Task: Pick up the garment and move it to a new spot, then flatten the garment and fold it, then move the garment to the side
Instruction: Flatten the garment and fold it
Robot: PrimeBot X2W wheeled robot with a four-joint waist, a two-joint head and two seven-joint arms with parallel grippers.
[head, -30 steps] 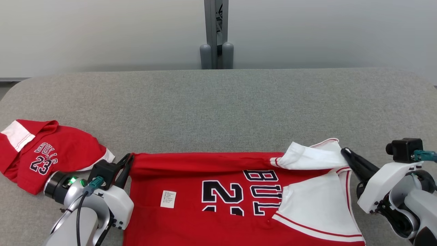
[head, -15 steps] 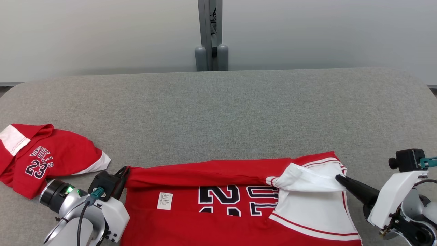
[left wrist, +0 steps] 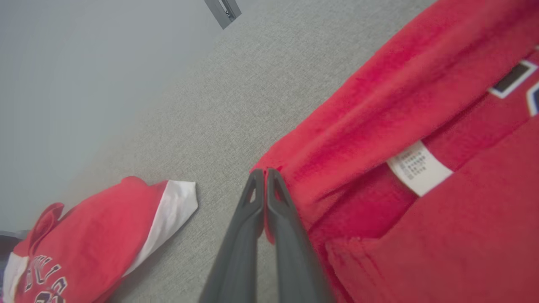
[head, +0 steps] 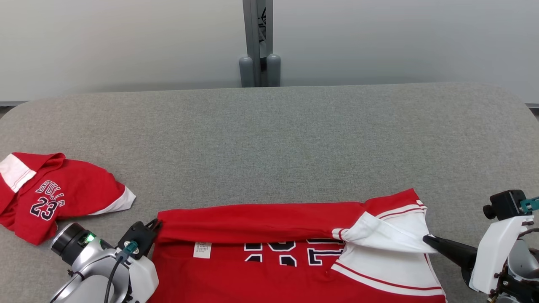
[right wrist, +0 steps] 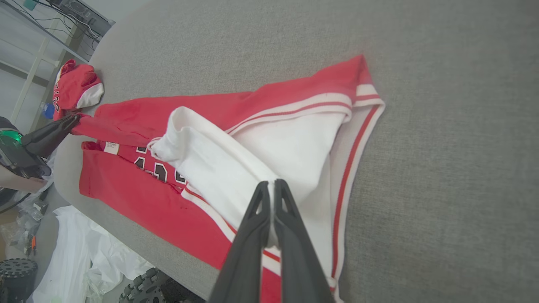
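The garment [head: 261, 269] is a red jersey with white sleeves and dark numerals, lying along the near edge of the grey table [head: 269, 139]. Its far edge is folded back toward me as a red band [head: 252, 221]. My left gripper [head: 156, 223] is shut on the garment's red left corner [left wrist: 269, 166]. My right gripper [head: 425, 239] is shut on the white sleeve fold [right wrist: 236, 168] at the garment's right end. In the right wrist view the garment [right wrist: 139, 185] lies just inside the table's near edge, and the left gripper [right wrist: 76, 120] holds the far corner.
A second red jersey [head: 50, 195] lies crumpled at the table's left end. A grey post [head: 257, 42] stands behind the far edge. White bags and a wheel [right wrist: 139, 288] sit on the floor below the near edge.
Both grippers have drawn the held far edge of the garment toward me, so the folded band covers more of the numerals. The head camera has also shifted.
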